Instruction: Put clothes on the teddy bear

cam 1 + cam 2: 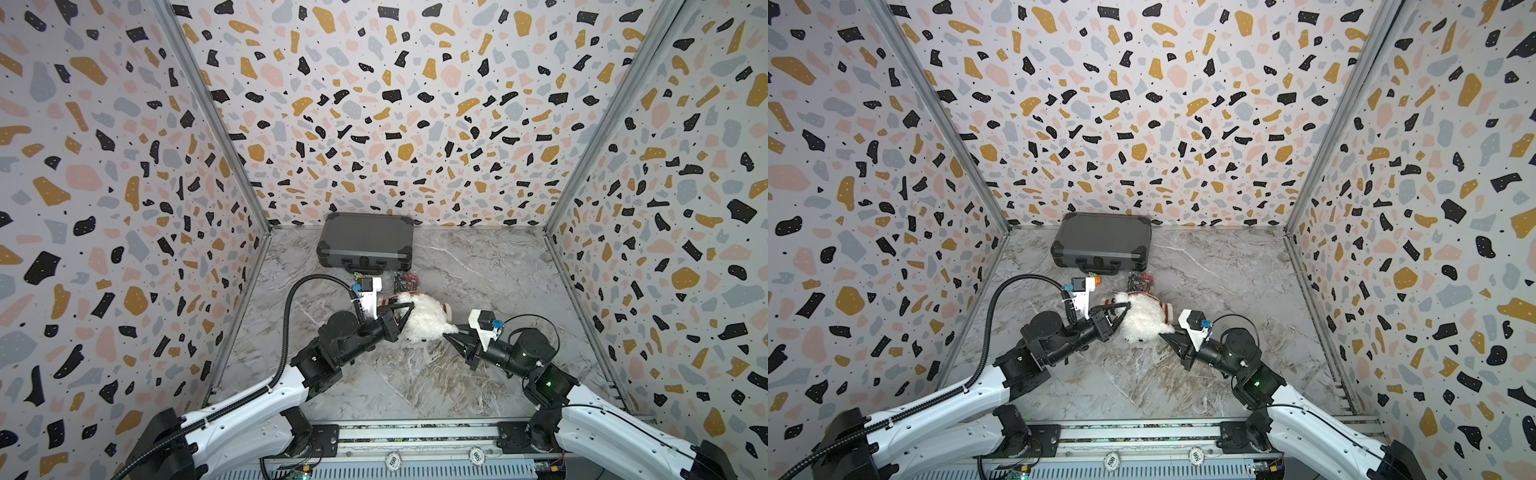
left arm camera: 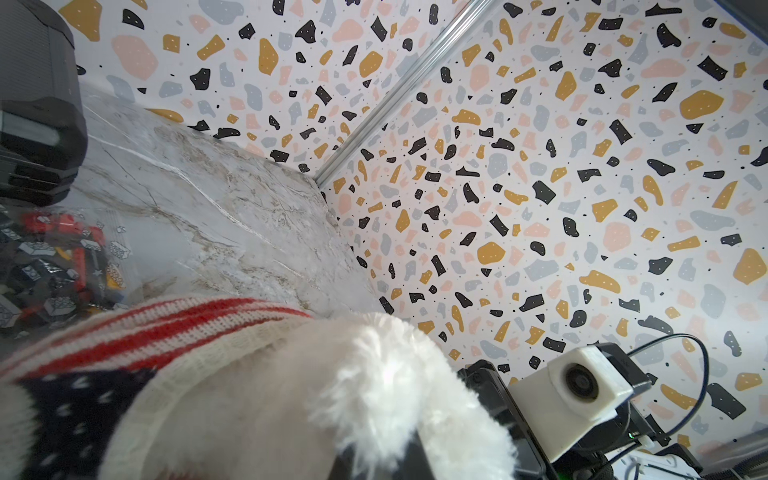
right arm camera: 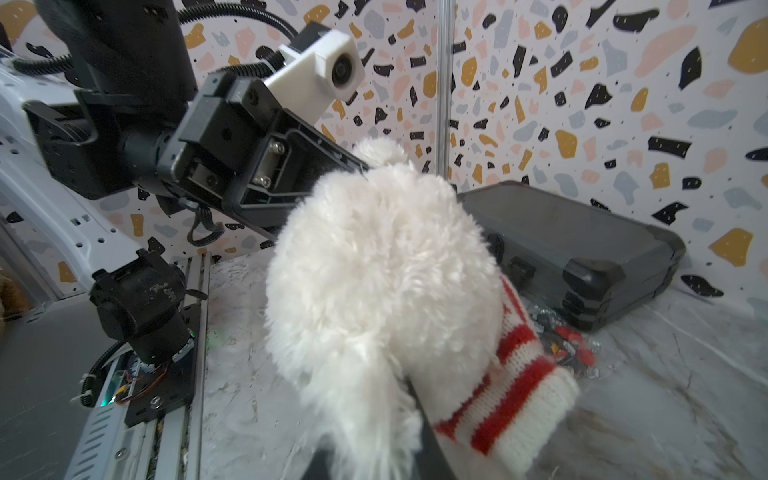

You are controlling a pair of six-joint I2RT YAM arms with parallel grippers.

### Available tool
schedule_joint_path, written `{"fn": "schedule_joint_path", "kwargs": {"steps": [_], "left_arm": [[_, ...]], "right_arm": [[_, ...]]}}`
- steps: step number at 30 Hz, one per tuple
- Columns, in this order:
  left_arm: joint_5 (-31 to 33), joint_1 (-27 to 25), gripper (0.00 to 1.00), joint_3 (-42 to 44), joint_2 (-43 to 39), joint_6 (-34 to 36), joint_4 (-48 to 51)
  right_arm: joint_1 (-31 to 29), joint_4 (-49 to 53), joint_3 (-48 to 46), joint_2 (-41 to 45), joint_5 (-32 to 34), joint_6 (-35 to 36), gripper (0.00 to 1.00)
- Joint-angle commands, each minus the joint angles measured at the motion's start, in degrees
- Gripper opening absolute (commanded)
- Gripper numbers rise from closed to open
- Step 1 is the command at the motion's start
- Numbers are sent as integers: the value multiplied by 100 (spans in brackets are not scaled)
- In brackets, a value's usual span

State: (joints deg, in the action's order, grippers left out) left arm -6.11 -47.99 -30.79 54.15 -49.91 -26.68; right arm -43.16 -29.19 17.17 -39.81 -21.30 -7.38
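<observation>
You are midway through pulling the sweater (image 2: 137, 332) onto the teddy bear (image 1: 424, 320). The bear is in the air above the middle of the surface (image 1: 478, 270), in front of the grey case (image 1: 365, 241) and the clear bag of small bricks (image 1: 405, 282). Your left arm holds it.

Your left gripper (image 1: 410, 307) is closed tight in the fur at the bear's upper end, right by the sweater's cream hem. It looks to be pinching the bear itself, though the hem is close enough that you should check. Your right gripper (image 1: 449, 332) has its fingers (image 3: 428, 424) on either side of a bare furry limb and is closing on it.

The knit covers only the far side of the body. A red-and-cream striped sleeve (image 3: 519, 395) sticks out beside that limb. I cannot tell whether anything is inside that sleeve.

The next move probably means getting that limb into a sleeve. Keep one grip as an anchor and use the other to draw the knit across the fur. Pull gently, since the plush is floppy and the knit may bunch or snag on a fingertip.
</observation>
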Motion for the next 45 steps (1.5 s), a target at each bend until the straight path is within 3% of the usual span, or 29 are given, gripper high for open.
{"fn": "schedule_joint_path", "kwargs": {"steps": [1, 3, 6, 8, 12, 20, 29, 33, 45], "left_arm": [[68, 113, 0, 117, -165, -26, -321], [219, 156, 2, 157, -201, 34, -138], [528, 167, 34, -3, -221, 354, 555], [745, 159, 50, -195, -251, 621, 1107], [1124, 165, 62, -650, -433, 1229, 2348], [1244, -43, 65, -1247, -739, 1863, 3282], [1825, -1000, 70, -1910, -71, 2284, 3190], [2127, -1028, 79, -2092, 379, 2208, 3089], [2702, -1152, 81, -2150, 1237, 1603, 3263]], "right_arm": [[-43, -258, 158, -40, -14, 60, 9], [-76, -146, 248, -94, -11, 111, 0], [-148, -39, 354, -112, 68, 152, 0], [-175, 51, 445, -99, 149, 124, 0], [-191, 471, 793, -265, 338, 122, 0], [-211, 1039, 1333, -846, 720, 20, 0], [-375, 804, 1390, -1002, 623, 118, 0], [-460, 689, 1377, -1002, 519, 205, 0], [-524, 249, 1220, -1078, 523, 228, 0]]}}
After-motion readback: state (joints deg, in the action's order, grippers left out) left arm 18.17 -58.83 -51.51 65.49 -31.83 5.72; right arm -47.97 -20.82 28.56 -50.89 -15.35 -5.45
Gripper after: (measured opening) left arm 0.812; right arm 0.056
